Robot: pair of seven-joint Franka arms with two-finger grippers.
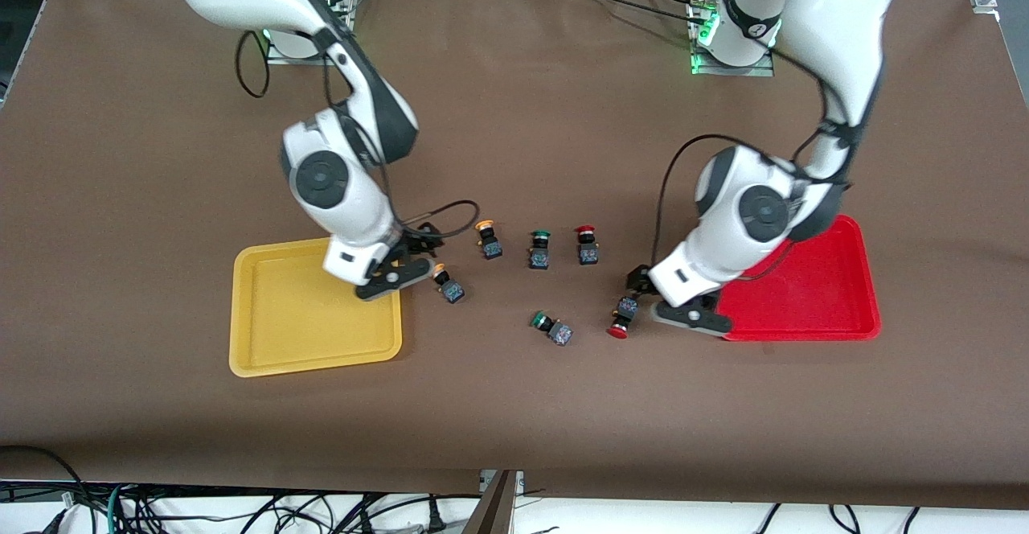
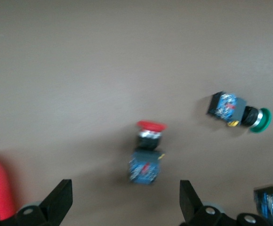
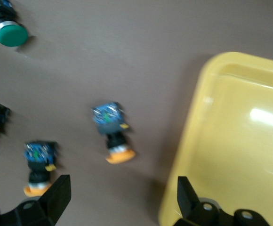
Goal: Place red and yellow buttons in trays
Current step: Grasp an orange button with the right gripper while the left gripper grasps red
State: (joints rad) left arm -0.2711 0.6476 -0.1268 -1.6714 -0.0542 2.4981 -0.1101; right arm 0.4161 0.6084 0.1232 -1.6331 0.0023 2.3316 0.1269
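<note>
The shallow yellow plastic tray (image 1: 315,361) lies nearest the camera, and like the shallow red plastic tray (image 1: 804,297) it holds nothing. All four red and yellow buttons sit on the brown surface (image 1: 514,405) between them, so the sorting has barely begun. The left gripper (image 1: 653,307), spread, hangs beside the red-capped button (image 1: 621,318); the right gripper (image 1: 412,264), spread, beside the orange-yellow-capped button (image 1: 448,285).

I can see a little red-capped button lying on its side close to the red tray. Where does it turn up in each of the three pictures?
Front view: the tipped red button lies on the table beside the red tray, just by the left claw.
Left wrist view: the same button sits mid-picture, between the open claw's fingers.
Right wrist view: not in it.
Shared landmark: the tipped green button, also in the left wrist view.
</note>
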